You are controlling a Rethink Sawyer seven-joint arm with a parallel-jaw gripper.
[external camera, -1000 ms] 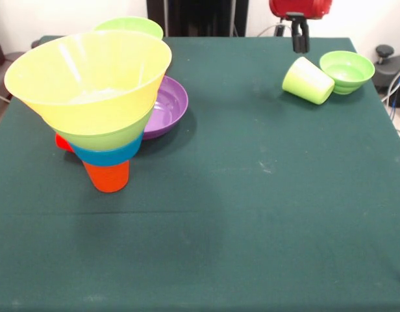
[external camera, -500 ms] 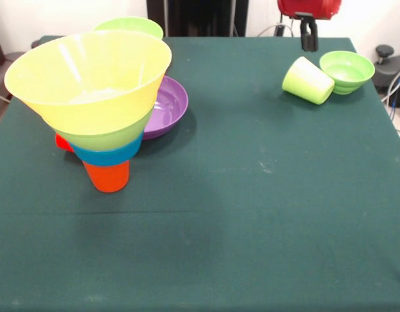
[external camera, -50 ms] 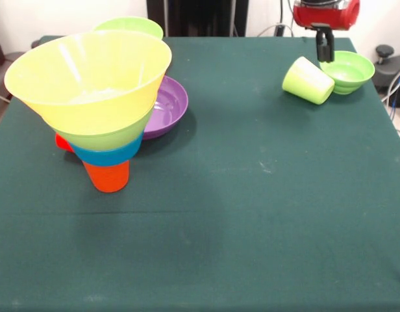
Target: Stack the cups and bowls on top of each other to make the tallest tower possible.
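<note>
Tower (external camera, -50 ms: 96, 97) hides most of red cup (external camera, -50 ms: 62, 142); fingers (external camera, -50 ms: 325, 55) state unclear.

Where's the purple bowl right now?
In the front view, the purple bowl sits on the table's left side, just behind and right of the tower, partly hidden by its yellow bowl.

Dark green cloth-covered table (external camera, -50 ms: 252, 214), pale wall (external camera, -50 ms: 57, 16) behind, black panel (external camera, -50 ms: 200, 16) at centre, even light
</note>
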